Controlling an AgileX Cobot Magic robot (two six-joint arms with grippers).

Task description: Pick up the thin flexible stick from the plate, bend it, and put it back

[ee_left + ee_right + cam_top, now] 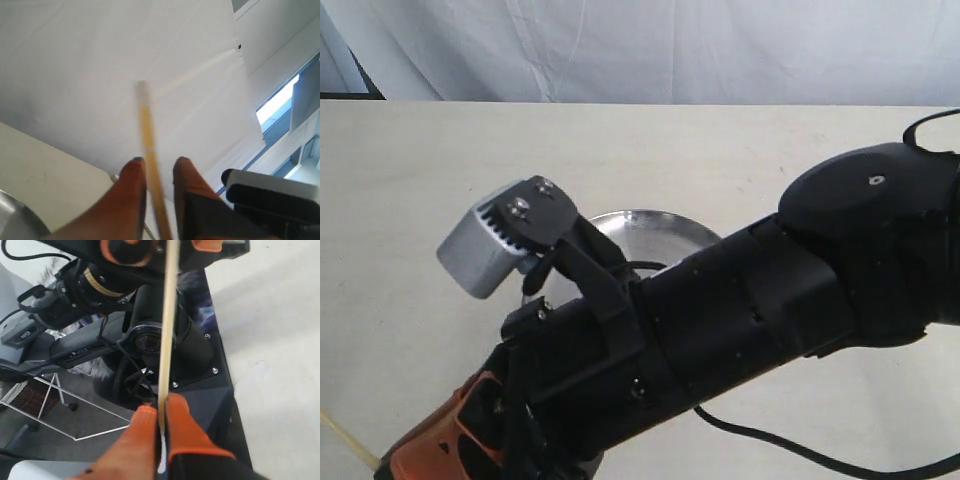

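The thin flexible stick (167, 325), pale yellow-tan and straight, is held in the air. My right gripper (160, 410) is shut on one end of it. The stick's other end runs between the orange fingers (132, 172) of my left gripper (157, 167), which stands open; the stick (146, 130) lies against one finger with a gap to the other. In the exterior view my right arm reaches across to the lower left, where its orange gripper (420, 450) shows beside a short piece of the stick (345, 435). The silver plate (650, 228) lies mostly hidden behind that arm.
A beige table (410, 170) carries the plate, with a white cloth backdrop (650, 50) behind. A cable (790, 455) trails from the right arm. The right wrist view faces the robot's black base (200, 360) and the left arm's joints (75, 295). The left gripper does not show in the exterior view.
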